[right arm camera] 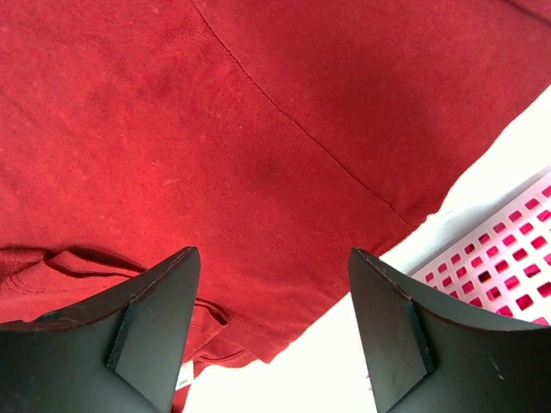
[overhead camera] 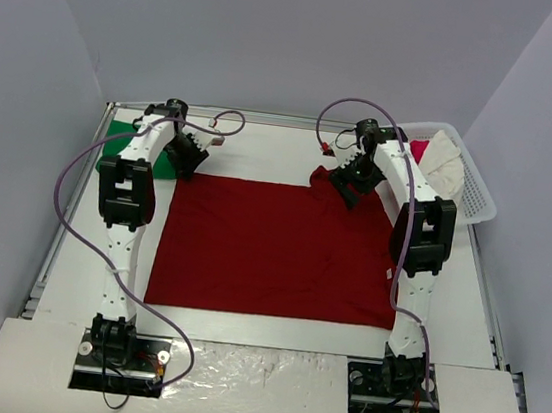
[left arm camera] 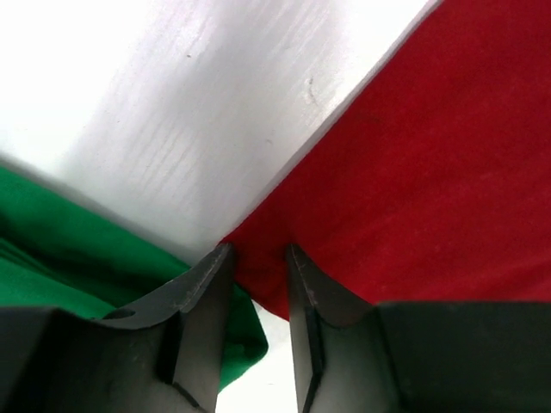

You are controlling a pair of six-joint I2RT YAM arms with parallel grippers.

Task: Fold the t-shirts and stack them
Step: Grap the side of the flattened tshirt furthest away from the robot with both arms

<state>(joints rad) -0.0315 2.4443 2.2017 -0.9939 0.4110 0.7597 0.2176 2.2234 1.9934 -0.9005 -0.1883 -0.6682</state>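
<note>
Top view, red shirt (overhead camera: 275, 252): spread flat on the bench (overhead camera: 293, 148).
Top view, green shirt (overhead camera: 123, 137): folded at far left corner, beside left hand (overhead camera: 189, 156).
Left wrist view, left hand (left arm camera: 256, 254): slightly parted, nothing pinched, tips at red shirt (left arm camera: 430, 172) corner, green shirt (left arm camera: 69, 249) beside.
Right wrist view, right hand (right arm camera: 274, 254): spread wide above red shirt (right arm camera: 215, 129), basket (right arm camera: 508, 258) near.

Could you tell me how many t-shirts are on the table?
2: the dark red t-shirt spread mid-table, the green t-shirt far left. The basket may hide more.
</note>
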